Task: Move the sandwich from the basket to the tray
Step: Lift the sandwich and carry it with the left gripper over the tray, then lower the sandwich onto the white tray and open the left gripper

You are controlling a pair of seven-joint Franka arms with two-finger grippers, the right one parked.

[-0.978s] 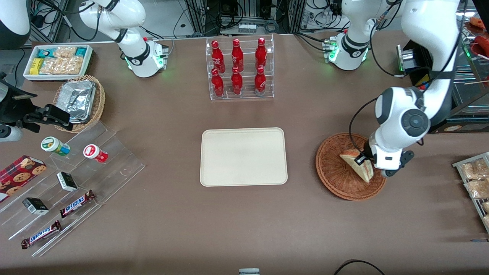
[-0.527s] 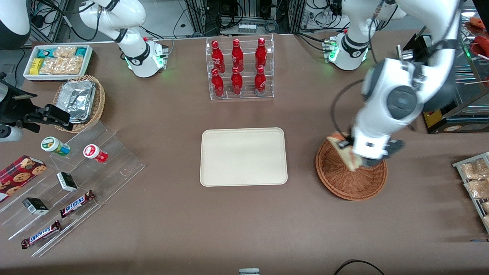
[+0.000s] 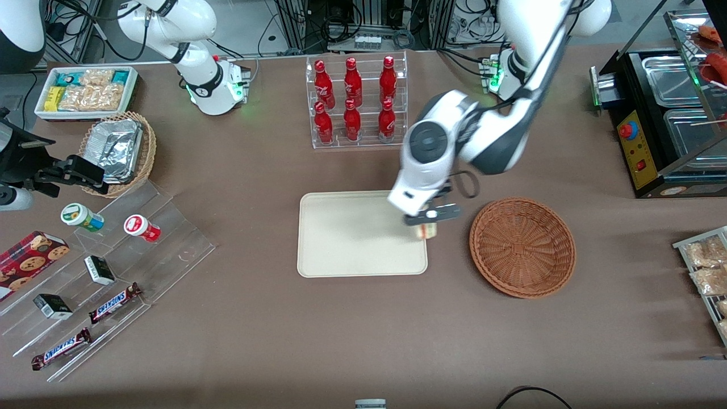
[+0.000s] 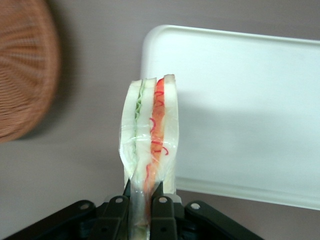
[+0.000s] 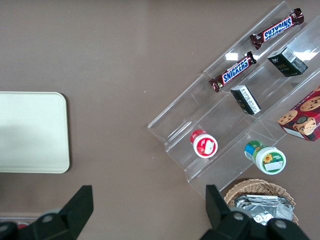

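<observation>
- My left arm's gripper [image 3: 425, 222] hangs above the edge of the cream tray [image 3: 341, 250] that faces the wicker basket [image 3: 522, 247], its two fingers [image 4: 116, 210] pinched tight on the plastic-wrapped sandwich [image 4: 149, 135].
- The sandwich is clear of the basket and touches nothing but the fingers; from the front only a small pale corner of it [image 3: 426, 230] peeks out under the wrist.
- In the wrist camera the wedge stands straight out from the jaws, long axis in line with them, its cut edge of green, pink and red layers facing the lens.
- I grip it at the base, where the wrap bunches between the fingers; the free end points down toward the table.
- The relation I am watching: that free end sits right over the tray's rounded rim [image 4: 150, 40], roughly half above cream surface and half above brown tabletop [image 3: 363, 329].
- By my reading the carry is nearly done but the drop point is marginal; I would shift farther over the tray, away from the basket, before lowering.
- Released here, the wedge could tip off the low rim onto the table.
- The basket now lies bare, near the tray on the working arm's side, and the bottle rack [image 3: 356, 102] stands farther from the front camera, well apart from the gripper.
</observation>
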